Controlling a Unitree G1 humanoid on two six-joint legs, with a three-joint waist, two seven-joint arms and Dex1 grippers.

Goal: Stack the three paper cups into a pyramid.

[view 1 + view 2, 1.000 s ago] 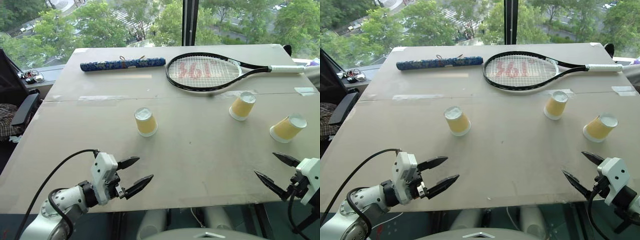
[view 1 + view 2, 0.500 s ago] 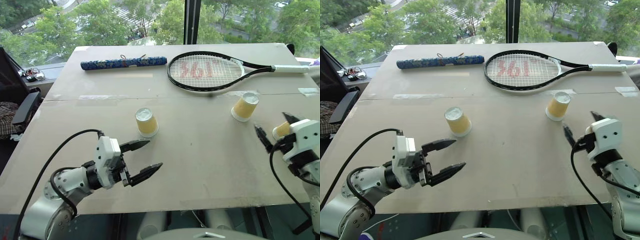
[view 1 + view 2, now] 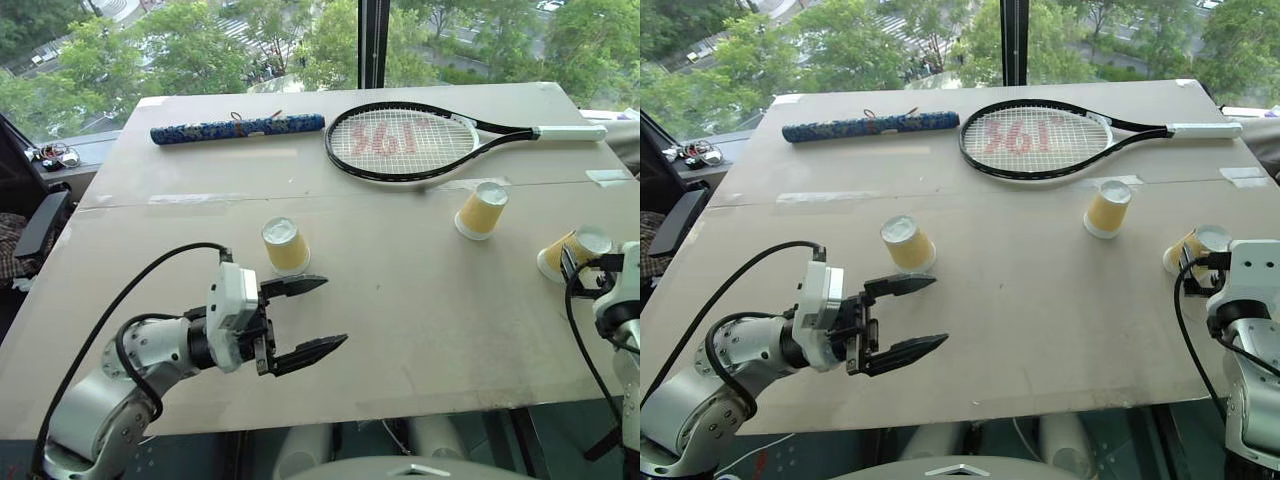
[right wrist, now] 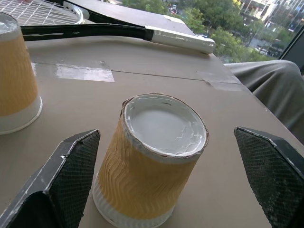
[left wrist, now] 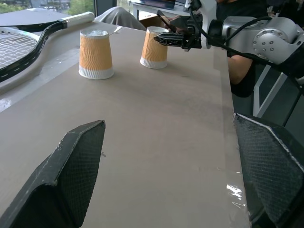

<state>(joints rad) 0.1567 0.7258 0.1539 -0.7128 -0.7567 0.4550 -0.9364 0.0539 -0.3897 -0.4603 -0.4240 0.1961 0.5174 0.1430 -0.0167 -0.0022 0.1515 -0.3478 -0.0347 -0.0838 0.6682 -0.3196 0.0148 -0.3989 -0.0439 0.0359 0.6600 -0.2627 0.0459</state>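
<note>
Three pale yellow paper cups stand mouth down and apart on the grey table [image 3: 400, 300]: a left cup [image 3: 284, 245], a middle cup [image 3: 481, 210] and a right cup [image 3: 575, 252]. My left gripper [image 3: 335, 312] hovers open and empty just in front of the left cup, pointing right across the table. My right gripper [image 3: 1205, 262] is open at the table's right side. In the right wrist view the right cup [image 4: 156, 161] sits between its spread fingers [image 4: 71, 175] without touching them. The left wrist view shows the middle cup [image 5: 95, 53], the right cup [image 5: 155, 47] and my right gripper [image 5: 156, 27] at it.
A black tennis racket [image 3: 410, 140] and a blue rolled bundle [image 3: 238, 128] lie along the far side of the table. Tape patches [image 4: 83, 72] mark the board seam. A dark chair [image 3: 40, 225] stands off the left edge, and grey cloth [image 4: 270, 90] lies off the right edge.
My right gripper has swung forward from the near edge up to the right cup, its fingers now either side of it. My left gripper has risen and moved closer to the left cup.
</note>
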